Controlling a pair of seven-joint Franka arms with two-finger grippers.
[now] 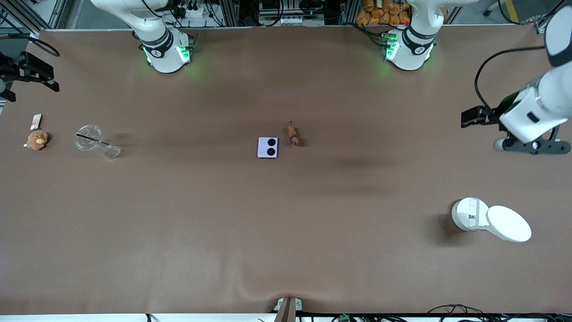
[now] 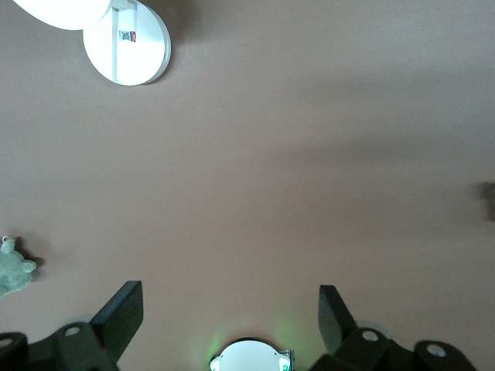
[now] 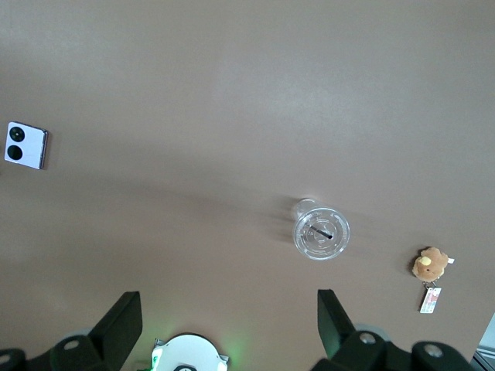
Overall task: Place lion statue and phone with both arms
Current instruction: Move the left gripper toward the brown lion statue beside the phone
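Phone (image 1: 268,147) and lion statue (image 1: 293,133) lie side by side mid-worktop (image 1: 286,232), the statue toward the left arm's end. Both pincers, left pincer (image 2: 230,308) and right pincer (image 3: 229,311), hang open high at opposite ends, roughly equally distant.

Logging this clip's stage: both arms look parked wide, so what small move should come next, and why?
Probably bring the open left gripper over the lion statue, the open right gripper over the phone. Both items lie untouched mid-table, side by side, while each gripper hangs empty at its own end.
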